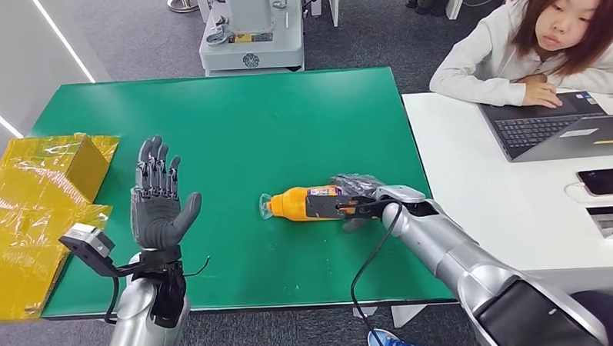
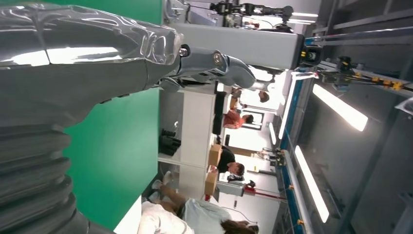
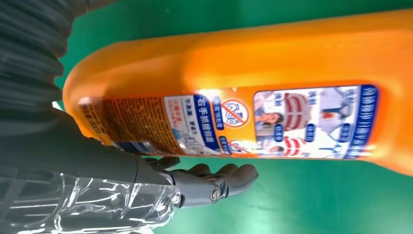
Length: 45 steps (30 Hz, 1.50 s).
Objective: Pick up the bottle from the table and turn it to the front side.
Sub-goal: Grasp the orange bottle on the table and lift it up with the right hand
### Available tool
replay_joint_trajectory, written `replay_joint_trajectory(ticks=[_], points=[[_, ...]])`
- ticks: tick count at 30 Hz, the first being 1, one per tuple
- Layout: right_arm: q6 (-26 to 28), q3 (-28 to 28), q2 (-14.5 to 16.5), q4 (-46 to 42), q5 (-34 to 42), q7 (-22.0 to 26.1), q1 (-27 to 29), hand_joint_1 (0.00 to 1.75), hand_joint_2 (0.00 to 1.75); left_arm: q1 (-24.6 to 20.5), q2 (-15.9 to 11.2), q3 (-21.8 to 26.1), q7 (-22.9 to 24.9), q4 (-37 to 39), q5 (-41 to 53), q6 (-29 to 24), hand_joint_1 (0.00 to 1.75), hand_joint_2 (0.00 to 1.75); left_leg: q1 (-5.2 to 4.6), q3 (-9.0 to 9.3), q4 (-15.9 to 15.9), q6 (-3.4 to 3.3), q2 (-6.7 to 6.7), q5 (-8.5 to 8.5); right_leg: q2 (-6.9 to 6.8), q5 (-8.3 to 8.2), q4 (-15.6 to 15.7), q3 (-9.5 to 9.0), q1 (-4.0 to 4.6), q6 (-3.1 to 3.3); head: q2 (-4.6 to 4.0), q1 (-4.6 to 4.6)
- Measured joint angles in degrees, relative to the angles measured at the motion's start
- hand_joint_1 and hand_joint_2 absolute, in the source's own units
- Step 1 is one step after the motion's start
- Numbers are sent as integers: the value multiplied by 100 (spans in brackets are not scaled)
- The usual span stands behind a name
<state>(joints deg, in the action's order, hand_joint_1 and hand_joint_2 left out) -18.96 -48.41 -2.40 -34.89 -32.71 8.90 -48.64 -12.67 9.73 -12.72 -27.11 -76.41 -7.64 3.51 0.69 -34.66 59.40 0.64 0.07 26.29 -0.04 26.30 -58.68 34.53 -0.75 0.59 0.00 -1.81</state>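
An orange bottle (image 1: 293,203) with a clear cap lies on its side on the green table (image 1: 209,122), cap pointing left. My right hand (image 1: 362,198) is open around the bottle's base end, fingers over the far side and thumb on the near side. The right wrist view shows the bottle (image 3: 243,63) close up with its printed back label facing the camera and my fingers (image 3: 204,183) lying along its edge. My left hand (image 1: 162,205) is raised over the table's left part, fingers spread, palm empty. In the left wrist view that hand (image 2: 209,63) is held out with nothing in it.
A yellow-taped box covers the table's left edge. A white desk (image 1: 480,174) adjoins on the right with a laptop (image 1: 563,125) and a phone (image 1: 605,180); a person (image 1: 545,41) sits there. A grey machine base (image 1: 249,36) stands behind the table.
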Motion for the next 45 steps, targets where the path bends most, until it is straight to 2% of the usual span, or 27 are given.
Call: replay_joint_trajectory(ticks=[14, 18, 34, 40, 45], points=[[-109, -205, -58, 94, 89, -213, -83, 2, 175, 72, -9, 0, 7, 37, -93, 37, 0, 175, 0, 0, 0, 0, 0, 0, 0, 0, 0, 0, 0, 0, 0, 0], [-103, -263, -79, 109, 104, -268, -94, 175, 175, 24, -8, 0, 60, 84, -145, 62, 0, 175, 0, 0, 1, 0, 0, 0, 0, -1, 0, 0, 0, 0, 0, 0], [22, -328, -80, 144, 229, -222, -97, 175, 175, -126, -23, 0, 107, 282, -268, 57, 0, 175, 0, 2, 1, 0, 2, 0, 2, -1, 0, -1, 0, 0, 0, 0], [116, -250, -103, 61, 863, 340, 21, 175, 175, 50, -67, 0, 81, 219, -245, -60, 0, 175, 1, 1, 0, 0, 1, 0, 2, 0, 0, 0, 1, 0, 0, 0], [527, 231, -204, -504, 1651, 951, 522, 175, 175, 264, -183, 11, -23, 43, -15, -216, 0, 175, 1, -1, -1, 1, -2, 1, -3, 2, 0, 1, 1, -1, 0, -1]])
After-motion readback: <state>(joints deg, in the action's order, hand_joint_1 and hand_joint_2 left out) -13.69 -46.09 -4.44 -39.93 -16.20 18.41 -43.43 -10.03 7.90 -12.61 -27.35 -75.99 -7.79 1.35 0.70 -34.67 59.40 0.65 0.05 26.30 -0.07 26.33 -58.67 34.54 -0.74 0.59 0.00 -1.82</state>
